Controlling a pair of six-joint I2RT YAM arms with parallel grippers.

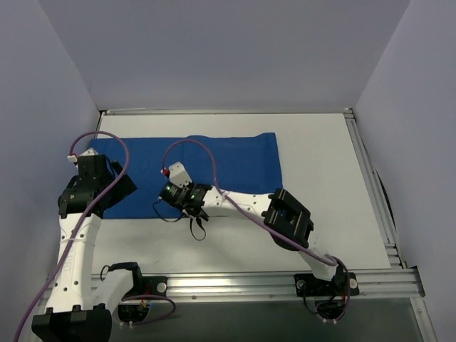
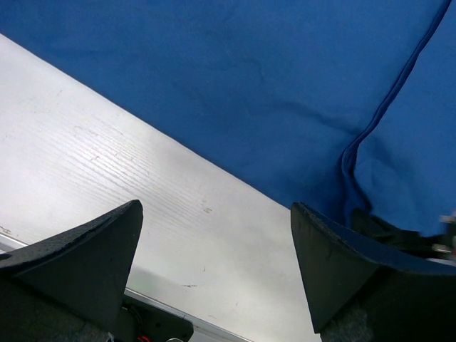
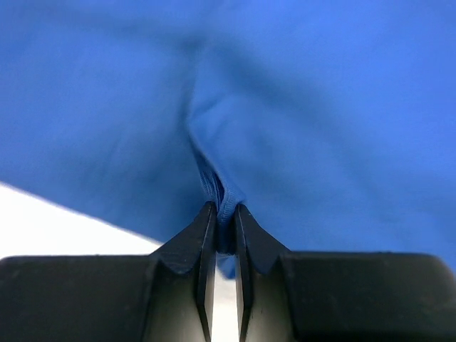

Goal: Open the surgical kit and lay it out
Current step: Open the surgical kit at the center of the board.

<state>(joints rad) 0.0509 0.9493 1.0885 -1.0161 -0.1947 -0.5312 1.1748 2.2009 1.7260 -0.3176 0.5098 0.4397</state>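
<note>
The surgical kit shows as a blue cloth wrap [image 1: 235,160] lying flat across the back middle of the white table [image 1: 320,185]. My right gripper [image 1: 164,202] is at the wrap's near edge, left of centre. In the right wrist view this gripper [image 3: 224,210] is shut on a raised fold of the blue cloth [image 3: 320,107]. My left gripper [image 1: 117,189] hangs over the wrap's near-left corner. It stands open [image 2: 214,206] with only bare table [image 2: 107,171] between its fingers, and the blue cloth [image 2: 249,85] lies just beyond them.
A hemmed edge [image 2: 385,114] of an overlapping layer runs down the cloth in the left wrist view. Metal rails [image 1: 370,185] border the table at the right and near sides. Grey walls close in the left, back and right.
</note>
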